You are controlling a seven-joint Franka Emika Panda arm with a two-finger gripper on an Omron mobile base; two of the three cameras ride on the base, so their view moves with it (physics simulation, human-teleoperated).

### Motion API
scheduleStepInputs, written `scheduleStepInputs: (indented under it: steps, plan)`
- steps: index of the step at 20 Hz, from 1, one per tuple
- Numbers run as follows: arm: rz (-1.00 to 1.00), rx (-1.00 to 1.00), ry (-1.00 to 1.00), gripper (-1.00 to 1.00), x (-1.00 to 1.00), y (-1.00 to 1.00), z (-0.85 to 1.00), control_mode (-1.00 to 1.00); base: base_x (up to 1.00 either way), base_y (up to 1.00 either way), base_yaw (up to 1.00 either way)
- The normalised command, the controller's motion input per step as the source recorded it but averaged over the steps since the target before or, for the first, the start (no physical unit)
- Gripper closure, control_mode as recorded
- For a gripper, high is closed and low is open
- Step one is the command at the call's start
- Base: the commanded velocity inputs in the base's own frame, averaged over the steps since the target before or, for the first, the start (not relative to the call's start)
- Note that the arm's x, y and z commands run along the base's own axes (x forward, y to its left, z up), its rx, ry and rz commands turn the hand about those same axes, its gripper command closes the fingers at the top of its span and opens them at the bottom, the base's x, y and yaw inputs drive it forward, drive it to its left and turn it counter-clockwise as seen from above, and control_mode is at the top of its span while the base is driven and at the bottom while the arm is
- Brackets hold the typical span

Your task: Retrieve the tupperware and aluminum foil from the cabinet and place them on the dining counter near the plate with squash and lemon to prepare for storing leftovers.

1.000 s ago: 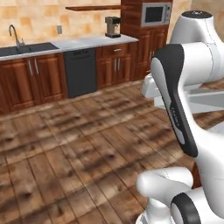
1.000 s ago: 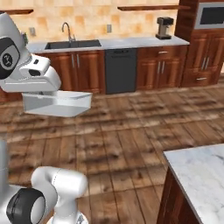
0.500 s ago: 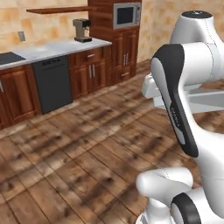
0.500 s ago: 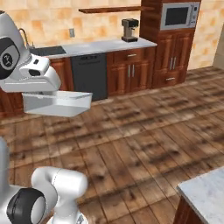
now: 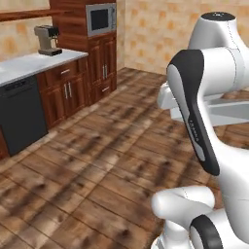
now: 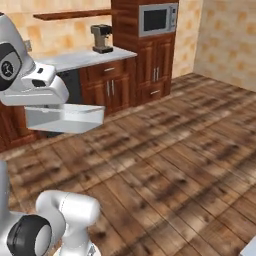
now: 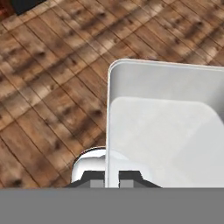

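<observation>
We see the tupperware (image 6: 65, 119) carried off the floor, held level under the white hand of the arm in the right base view, its pale shallow body jutting out to the right of the wrist. In the hand view the tupperware (image 7: 166, 127) opens up toward us as a white-walled tray with a rounded corner, and the gripper (image 7: 112, 177) sits at its near wall: one dark finger tip (image 7: 94, 178) lies just outside the wall and the other just inside, so the jaws are closed narrowly onto that rim. In the left base view the tupperware (image 5: 228, 113) shows as a flat grey slab sticking out from behind the dark forearm.

Below and around it lies the brown plank floor (image 6: 165, 165). Along the far wall we make out a coffee machine (image 6: 102, 38) standing on the pale worktop (image 6: 82, 58), a black dishwasher (image 5: 19, 116) set under that worktop, reddish-brown lower cabinets (image 6: 107, 87) with metal handles, and a microwave (image 6: 158, 19) built into a tall wooden unit. A wooden wall shelf (image 6: 72, 15) runs above the coffee machine. At the bottom right corner of the right base view a small pale edge (image 6: 248, 248) shows; we cannot tell what it is
</observation>
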Motion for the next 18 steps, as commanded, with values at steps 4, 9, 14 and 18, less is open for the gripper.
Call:
scheduleStepInputs:
  steps: [4,9,14,18]
  plan:
    - [0.0,0.0,0.0,1.0,0.0,0.0,0.0,1.0,1.0,0.07,-0.45]
    - [0.0,0.0,0.0,1.0,0.0,0.0,0.0,1.0,1.0,-0.02,-0.42]
    - [0.0,0.0,0.0,1.0,0.0,0.0,0.0,1.0,1.0,-0.41,-0.36]
    - [0.0,0.0,0.0,1.0,0.0,0.0,0.0,1.0,1.0,-0.47,-0.34]
